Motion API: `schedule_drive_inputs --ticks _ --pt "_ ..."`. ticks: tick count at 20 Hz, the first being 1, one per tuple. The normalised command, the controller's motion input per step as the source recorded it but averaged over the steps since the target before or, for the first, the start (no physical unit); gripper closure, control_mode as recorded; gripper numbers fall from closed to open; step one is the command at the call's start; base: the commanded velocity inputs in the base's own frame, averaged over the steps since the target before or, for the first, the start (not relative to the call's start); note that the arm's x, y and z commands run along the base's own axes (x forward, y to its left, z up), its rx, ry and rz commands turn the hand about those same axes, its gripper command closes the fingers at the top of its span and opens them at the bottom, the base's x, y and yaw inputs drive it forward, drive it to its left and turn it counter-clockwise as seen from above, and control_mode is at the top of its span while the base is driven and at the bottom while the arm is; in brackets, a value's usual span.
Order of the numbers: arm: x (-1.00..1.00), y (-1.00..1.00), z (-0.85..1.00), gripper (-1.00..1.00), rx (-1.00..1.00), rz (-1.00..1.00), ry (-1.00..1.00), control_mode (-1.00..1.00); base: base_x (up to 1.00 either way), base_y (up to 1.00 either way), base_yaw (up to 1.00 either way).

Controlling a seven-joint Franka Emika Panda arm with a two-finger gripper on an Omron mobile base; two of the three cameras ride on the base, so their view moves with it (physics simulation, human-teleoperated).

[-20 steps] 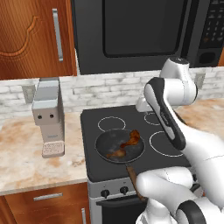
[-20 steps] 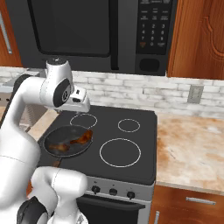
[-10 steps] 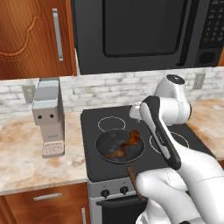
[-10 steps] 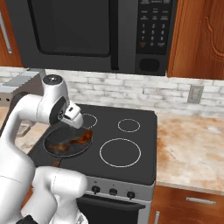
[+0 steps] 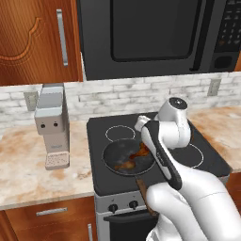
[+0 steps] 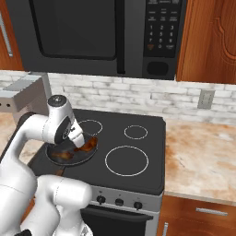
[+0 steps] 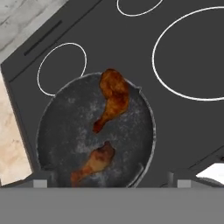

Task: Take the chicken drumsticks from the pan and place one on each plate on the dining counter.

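Reddish-brown drumsticks (image 7: 113,103): two, in one pan (image 7: 57,135) | stove (image 7: 175,127) | gripper (image 7: 107,179): fingers apart

Beside the pan (image 5: 123,157), we see our own forearm covering its right rim; our gripper's fingertips are hidden.

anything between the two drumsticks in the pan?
No. In the hand view, only bare pan floor separates the upper drumstick from the lower drumstick; they lie apart.
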Motion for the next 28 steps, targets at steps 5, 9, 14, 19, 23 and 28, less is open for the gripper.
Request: schedule_drive_inputs --ticks 5,9,14,19,23,28 --pt "0.48 -0.03 -0.31 -1.0 0.02 -0.05 0.02 -1.0 0.0 0.0 0.0" --pt "0.34 -0.05 -0.2 -1.0 0.0 0.0 0.12 -1.0 0.0 0.0 0.0" --pt "0.23 0.0 -0.2 -1.0 0.0 0.0 0.2 -1.0 0.0 0.0 0.0" --pt "0.23 0.0 -0.25 -1.0 0.0 0.0 0.22 -1.0 0.0 0.0 0.0" --pt "0.2 0.0 -0.3 -1.0 0.0 0.0 0.16 -1.0 0.0 0.0 0.0" --pt "0.11 0.03 -0.37 -1.0 0.0 0.0 0.02 -1.0 0.0 0.0 0.0"
